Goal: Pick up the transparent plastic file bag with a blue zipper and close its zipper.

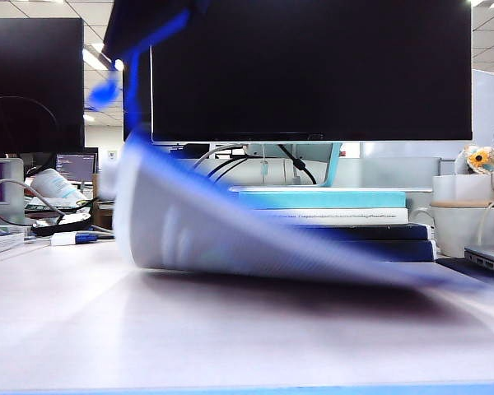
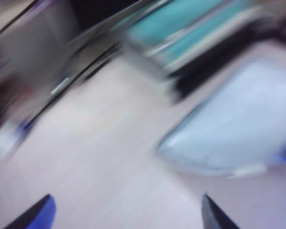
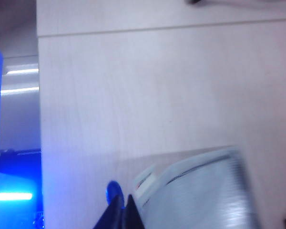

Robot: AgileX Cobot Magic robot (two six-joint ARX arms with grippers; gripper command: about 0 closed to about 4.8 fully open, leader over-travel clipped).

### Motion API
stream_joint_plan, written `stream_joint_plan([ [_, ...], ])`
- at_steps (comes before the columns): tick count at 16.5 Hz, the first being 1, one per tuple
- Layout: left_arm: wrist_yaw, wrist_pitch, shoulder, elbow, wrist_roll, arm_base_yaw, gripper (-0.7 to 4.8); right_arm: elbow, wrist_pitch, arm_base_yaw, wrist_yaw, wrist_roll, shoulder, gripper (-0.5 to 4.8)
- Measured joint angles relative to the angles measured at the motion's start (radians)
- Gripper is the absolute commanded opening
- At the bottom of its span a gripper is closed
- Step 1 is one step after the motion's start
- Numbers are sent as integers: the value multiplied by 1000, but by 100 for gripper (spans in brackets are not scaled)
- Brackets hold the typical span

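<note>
Pale, bare bench (image 1: 230, 346) fills the foreground; behind it the transparent plastic file bag (image 1: 230, 226), a large flat translucent whitish-blue pouch, sags in mid-air, its far edge near the stacked books (image 1: 346, 218). It looks light, floppy and slick, so the stiffer blue zipper (image 1: 136, 82) edge seems the best hold. Right gripper (image 3: 123, 210) is pinched closed at the bag's corner. Left gripper (image 2: 126, 212) hovers over the bench with jaws spread wide, empty.
</note>
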Motion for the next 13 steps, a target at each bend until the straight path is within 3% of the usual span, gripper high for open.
stream_joint_plan([
  [1, 94, -11, 0, 0, 73, -2, 410, 0, -11, 0, 1, 0, -38, -3],
  [2, 135, -20, 0, 0, 111, -5, 462, 0, -13, 0, 2, 0, -61, -3],
  [3, 180, -27, 0, 0, 151, -14, 479, 0, -11, 0, 2, 0, -100, -3],
  [8, 192, -24, 2, 0, 174, -116, 479, 0, 21, 0, 2, 23, -196, -3],
  [11, 193, 3, 85, -1, 174, -311, 479, 29, 45, 3, -38, 68, -214, -3],
  [13, 173, 11, 117, -1, 174, -375, 479, 46, 45, 3, -54, 98, -213, -3],
])
